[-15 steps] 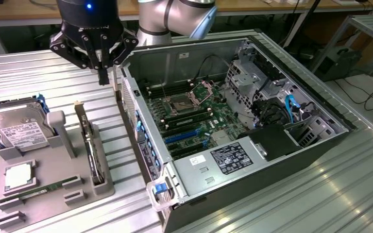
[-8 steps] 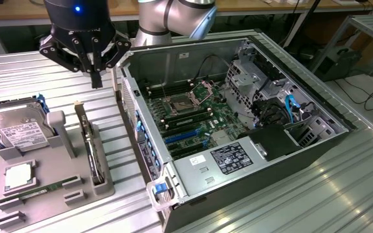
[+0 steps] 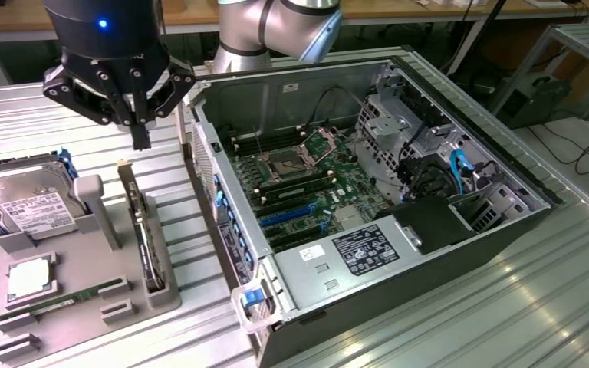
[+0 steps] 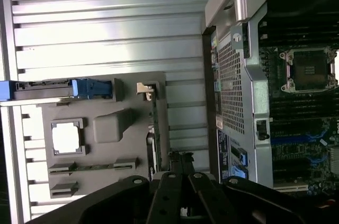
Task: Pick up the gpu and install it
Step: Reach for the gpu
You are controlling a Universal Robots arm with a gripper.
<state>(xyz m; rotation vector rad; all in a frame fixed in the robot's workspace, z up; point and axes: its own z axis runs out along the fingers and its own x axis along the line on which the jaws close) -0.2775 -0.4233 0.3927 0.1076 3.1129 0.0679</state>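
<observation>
You are hovering the clenched, empty end effector (image 3: 140,142) over the gpu (image 3: 144,230) in its tray (image 3: 80,264); squaring to its thin edge seems wise.

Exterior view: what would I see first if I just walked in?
The open computer case grabs the eye first, lying in the middle with its green motherboard showing. At the exterior view's left, the black gripper hangs with shut fingers over the gpu, which stands on edge in a grey tray.

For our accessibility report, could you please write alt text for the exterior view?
The closed gripper hangs above a grey tray where the gpu stands on edge, untouched. An open computer case lies at the exterior view's right.
</observation>
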